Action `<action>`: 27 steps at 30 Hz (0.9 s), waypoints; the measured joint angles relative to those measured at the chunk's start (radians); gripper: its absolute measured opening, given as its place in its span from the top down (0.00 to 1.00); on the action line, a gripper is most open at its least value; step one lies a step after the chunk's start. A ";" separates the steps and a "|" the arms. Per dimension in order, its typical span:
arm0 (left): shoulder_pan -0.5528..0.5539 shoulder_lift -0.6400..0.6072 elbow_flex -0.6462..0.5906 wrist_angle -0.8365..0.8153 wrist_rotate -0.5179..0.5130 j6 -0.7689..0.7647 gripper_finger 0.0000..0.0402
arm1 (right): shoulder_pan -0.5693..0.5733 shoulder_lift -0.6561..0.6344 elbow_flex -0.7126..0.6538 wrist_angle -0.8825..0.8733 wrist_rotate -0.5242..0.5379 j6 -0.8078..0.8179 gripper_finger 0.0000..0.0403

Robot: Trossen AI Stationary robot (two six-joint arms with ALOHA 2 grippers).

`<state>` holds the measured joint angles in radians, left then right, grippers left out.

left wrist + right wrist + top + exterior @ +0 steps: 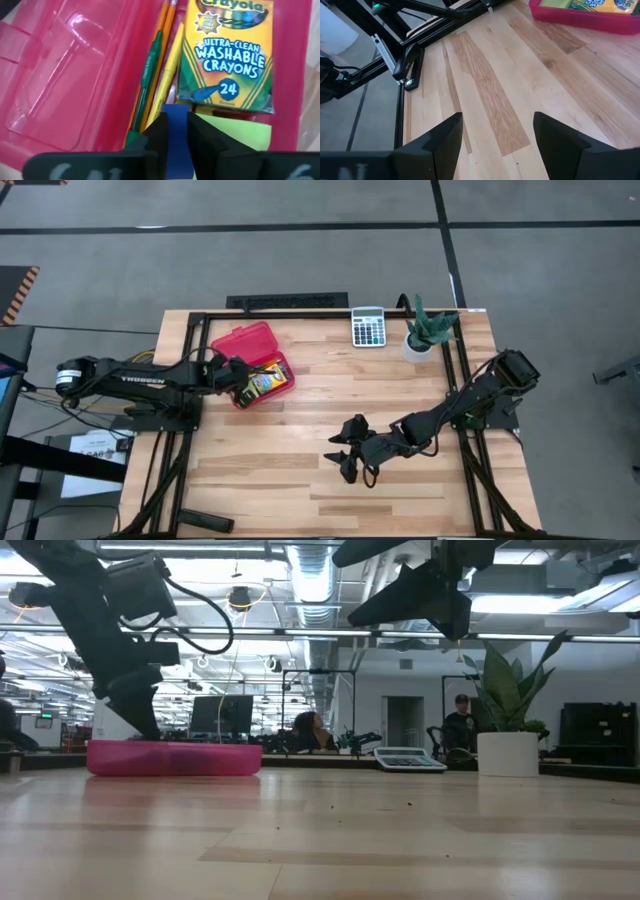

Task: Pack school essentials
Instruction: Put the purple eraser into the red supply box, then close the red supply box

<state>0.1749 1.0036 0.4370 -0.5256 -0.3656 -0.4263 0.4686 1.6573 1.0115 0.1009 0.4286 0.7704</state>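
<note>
The left gripper (174,131) hangs over the red case (243,345), pinching a small blue eraser (177,142). The left wrist view best shows what lies inside: the crayon box (228,52), a green pen (148,67), orange pencils (165,30) and a lime pad (240,132). Right of the case, the right gripper (342,452) hovers above the bare surface (300,480), its fingers wide apart and empty.

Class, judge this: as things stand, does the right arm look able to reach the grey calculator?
Probably yes. The right gripper hangs open and empty over bare wood, and no object lies between it and the calculator; only the potted plant stands beside it.
</note>
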 joint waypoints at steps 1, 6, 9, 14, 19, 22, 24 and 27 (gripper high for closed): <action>0.000 0.006 0.000 0.005 0.008 0.000 0.86 | 0.000 0.000 0.000 -0.001 0.000 0.000 0.38; 0.000 0.050 0.000 0.002 0.053 -0.011 0.78 | 0.000 0.000 0.000 -0.003 0.000 0.000 0.38; 0.000 0.080 0.000 0.022 0.096 -0.003 0.72 | 0.000 0.000 0.000 -0.004 0.000 0.000 0.38; 0.000 0.105 0.010 0.021 0.136 -0.006 0.60 | 0.000 0.000 0.000 -0.004 0.000 -0.001 0.38; 0.000 0.082 0.068 0.003 0.160 0.001 0.53 | -0.003 0.000 0.000 0.001 0.000 -0.012 0.38; 0.000 0.067 0.123 -0.056 0.167 0.000 0.52 | -0.011 -0.004 0.000 0.005 0.000 -0.012 0.38; 0.000 0.057 0.163 -0.103 0.194 -0.003 0.52 | -0.022 -0.011 0.000 0.007 0.000 -0.011 0.38; 0.000 0.047 0.220 -0.146 0.280 -0.022 0.52 | -0.043 -0.047 -0.001 0.002 -0.005 -0.011 0.38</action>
<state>0.1749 1.0511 0.6571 -0.6718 -0.0852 -0.4486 0.4256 1.6104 1.0103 0.1034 0.4237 0.7592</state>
